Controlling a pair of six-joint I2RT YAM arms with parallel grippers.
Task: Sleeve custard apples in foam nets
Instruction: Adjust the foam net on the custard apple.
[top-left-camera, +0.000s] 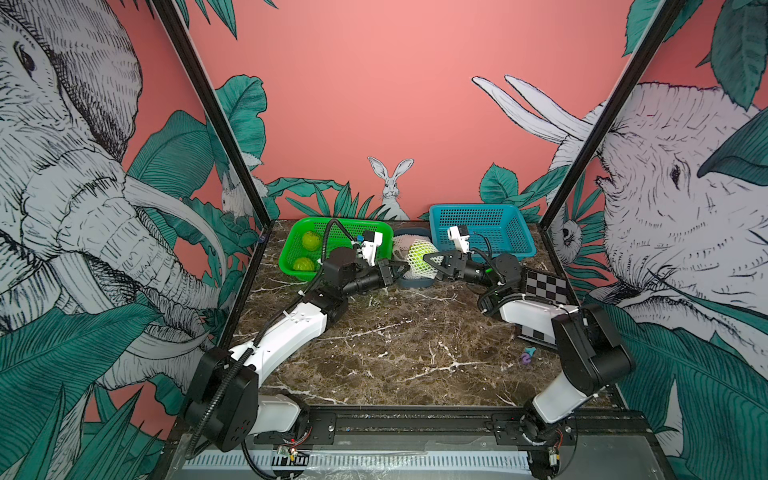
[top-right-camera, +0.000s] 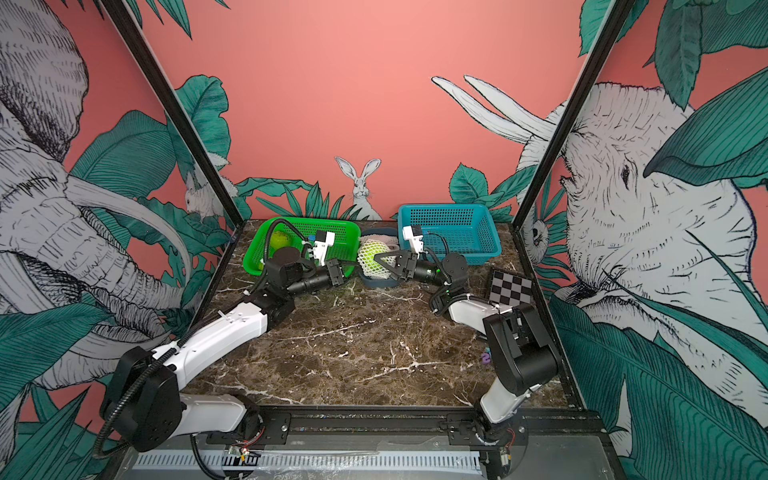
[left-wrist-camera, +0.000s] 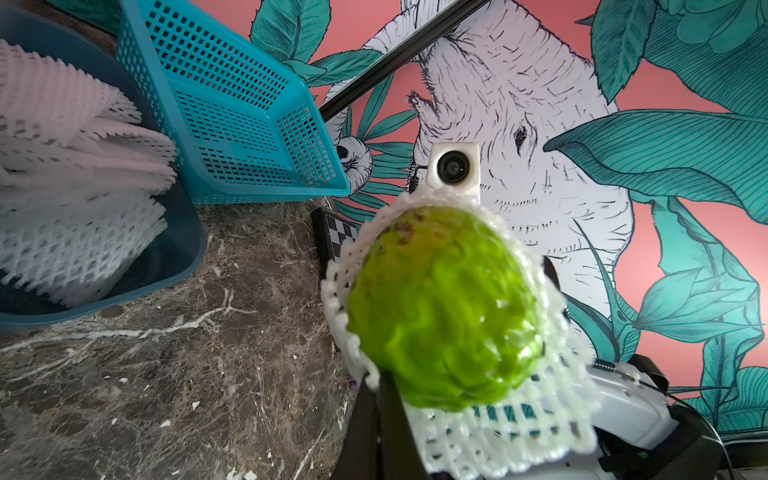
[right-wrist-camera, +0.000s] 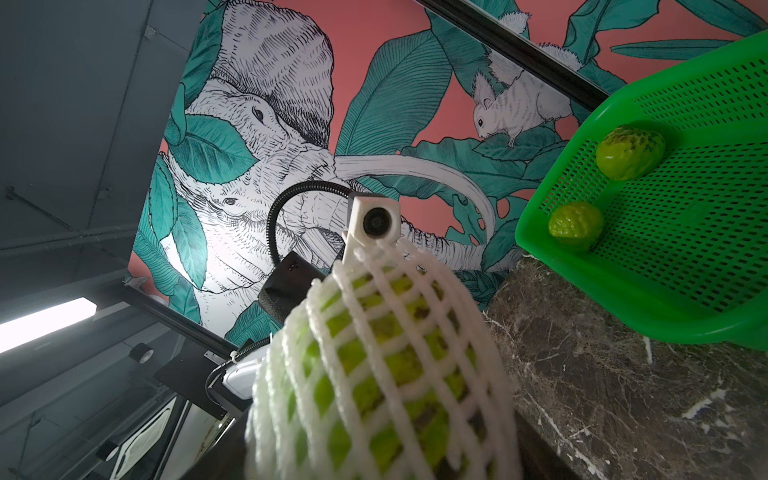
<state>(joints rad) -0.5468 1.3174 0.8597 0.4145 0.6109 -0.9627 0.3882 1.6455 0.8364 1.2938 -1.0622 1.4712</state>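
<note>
1. Action at 12 o'clock on the dark brown marble table: one lime-green, bumpy custard apple is up off the marble, in front of the small grey-blue tub in both top views, pinned between the two arms
2. A white foam net with diamond holes wraps it; in the right wrist view the mesh covers the whole near side of the fruit
3. The left wrist view shows the other end: bare green skin pokes out of the net's open mouth
4. Right gripper comes in from 3 o'clock, claw spread wide and clamped around the netted fruit
5. Left gripper comes in from 9 o'clock, claw fully closed, pinching the net's rim at the edge of the mouth
6. Behind them the tub holds a stack of spare foam nets
7. At 11 o'clock, the green perforated plastic basket has two more custard apples, one farther back and one nearer, both bare
8. At 1 o'clock sits a teal perforated basket; at 2 o'clock a black-and-white checkerboard card lies flat
</note>
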